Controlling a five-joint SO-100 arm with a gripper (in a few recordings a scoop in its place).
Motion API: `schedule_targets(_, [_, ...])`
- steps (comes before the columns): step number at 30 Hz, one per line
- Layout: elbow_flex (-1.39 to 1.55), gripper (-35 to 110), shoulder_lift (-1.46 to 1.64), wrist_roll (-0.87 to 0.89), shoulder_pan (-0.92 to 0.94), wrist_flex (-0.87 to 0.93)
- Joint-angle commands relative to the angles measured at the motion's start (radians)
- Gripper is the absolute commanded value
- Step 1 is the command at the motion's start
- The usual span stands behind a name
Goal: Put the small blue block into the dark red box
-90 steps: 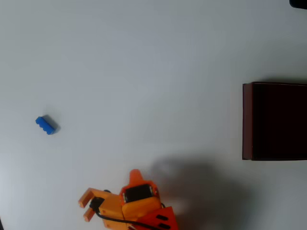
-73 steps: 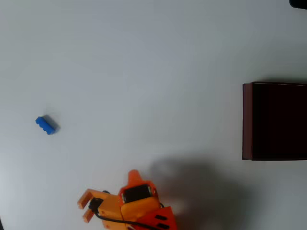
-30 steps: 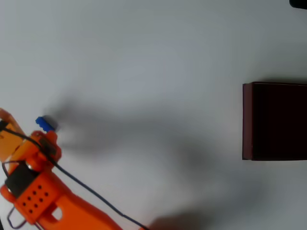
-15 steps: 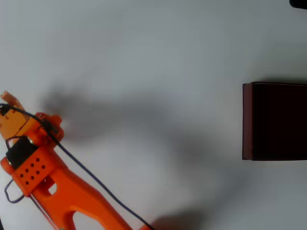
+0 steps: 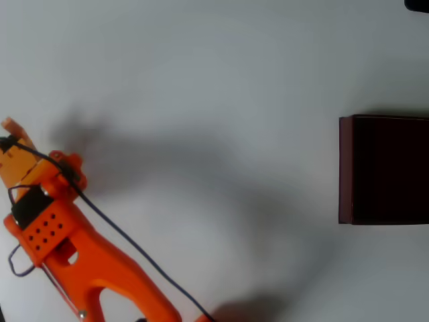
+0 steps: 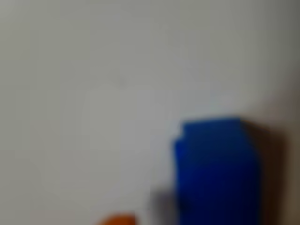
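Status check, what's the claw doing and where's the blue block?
Claw at table's left edge, jaws partly open, whether closing unreadable. Small blue block close below wrist camera, blurred. Dark red box far right, path clear.

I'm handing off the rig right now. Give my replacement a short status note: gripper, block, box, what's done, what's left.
Gripper: at the left edge of the overhead view, over the block's spot; partly open; whether the jaws are closing cannot be told.
Small blue block: close and blurred in the wrist view, on the white table, covered by the arm from overhead.
Dark red box: far right.
Done: reach to the block.
Left: confirm grasp, lift, carry across, drop into the box.
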Motion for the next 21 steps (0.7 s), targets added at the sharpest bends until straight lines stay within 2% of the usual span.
schedule_targets(1, [0.046,18,0.026,0.028,-0.023,-0.057])
schedule_targets(5, [0.13,1,0.046,0.026,-0.008,-0.147])
schedule_targets(10, [0.216,0,0.117,0.011,-0.008,-0.189])
schedule_targets(15, [0.201,1,0.252,-0.103,0.049,-0.011])
schedule_targets(21, [0.25,1,0.56,-0.376,0.206,0.202])
